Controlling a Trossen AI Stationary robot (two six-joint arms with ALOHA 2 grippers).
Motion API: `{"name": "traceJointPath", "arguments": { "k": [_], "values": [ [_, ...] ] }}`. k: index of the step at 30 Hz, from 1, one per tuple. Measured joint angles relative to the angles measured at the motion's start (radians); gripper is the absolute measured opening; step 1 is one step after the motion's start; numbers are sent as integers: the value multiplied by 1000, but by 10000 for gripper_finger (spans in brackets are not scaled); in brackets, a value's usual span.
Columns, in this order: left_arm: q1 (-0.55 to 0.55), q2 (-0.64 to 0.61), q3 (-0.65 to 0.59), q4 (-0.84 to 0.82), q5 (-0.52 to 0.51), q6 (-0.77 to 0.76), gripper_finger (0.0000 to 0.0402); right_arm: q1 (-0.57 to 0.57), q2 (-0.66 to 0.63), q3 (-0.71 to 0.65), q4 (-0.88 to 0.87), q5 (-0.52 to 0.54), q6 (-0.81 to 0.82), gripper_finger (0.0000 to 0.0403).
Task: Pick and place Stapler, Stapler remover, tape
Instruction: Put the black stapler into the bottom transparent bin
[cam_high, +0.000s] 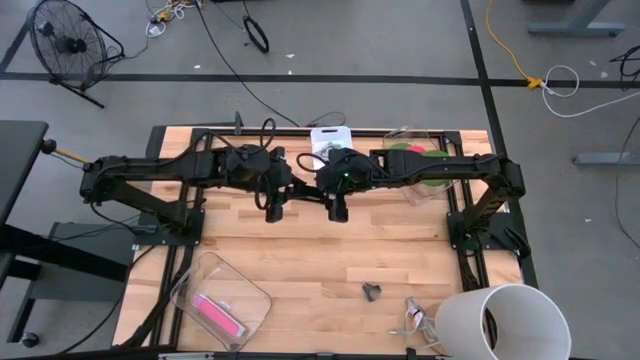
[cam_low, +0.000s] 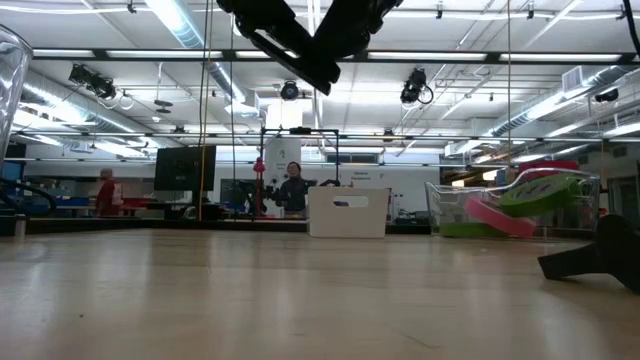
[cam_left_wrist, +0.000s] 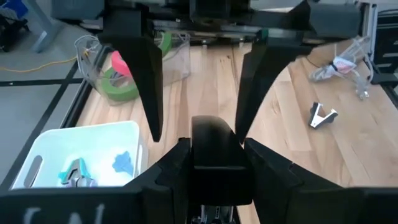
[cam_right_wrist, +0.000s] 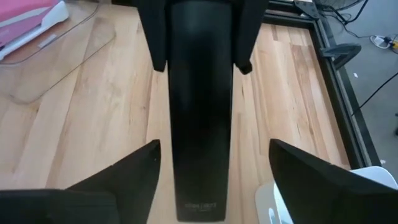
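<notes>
While clamped in left claw, long black stapler

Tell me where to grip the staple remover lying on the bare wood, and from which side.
Probably from straight above, pinching the staple remover across its narrow hinged end: it lies low on the table, claws splayed.

A light wooden-plank table carried a clear plastic tray near its front left corner, with a flat pink object inside. A large white cylindrical bucket stood at the front right corner. Beyond the table, a black floor fan sat on the grey floor, and two people stood far off in the room.
</notes>
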Motion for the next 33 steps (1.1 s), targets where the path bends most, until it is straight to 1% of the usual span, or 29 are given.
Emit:
{"name": "traceJointPath", "arguments": {
  "k": [5, 10, 14, 19, 21, 23, 28, 33],
  "values": [
    [0, -22, 0, -12, -7, 0, 132, 0, -37, 0, -3, -5, 7, 312],
    [0, -81, 0, -17, 7, 0, 132, 0, -105, 0, -2, -8, 13, 313],
    [0, -144, 0, -36, 79, -8, 132, 0, -156, 0, -8, -25, 13, 299],
    [-26, -216, 1, -82, 237, -8, 132, 0, -198, 0, -46, -37, 8, 262],
    [-53, -242, 1, -101, 285, -7, 132, 0, -206, 0, -62, -37, 9, 247],
    [-85, -260, 1, -117, 313, -7, 132, -1, -206, 0, -66, -37, 8, 232],
    [-197, -288, 1, -163, 334, -22, 132, -1, -206, 0, -67, -37, 11, 202],
    [-317, -294, 1, -221, 356, -99, 132, -1, -206, 0, -65, -37, 42, 181]
  ]
}}
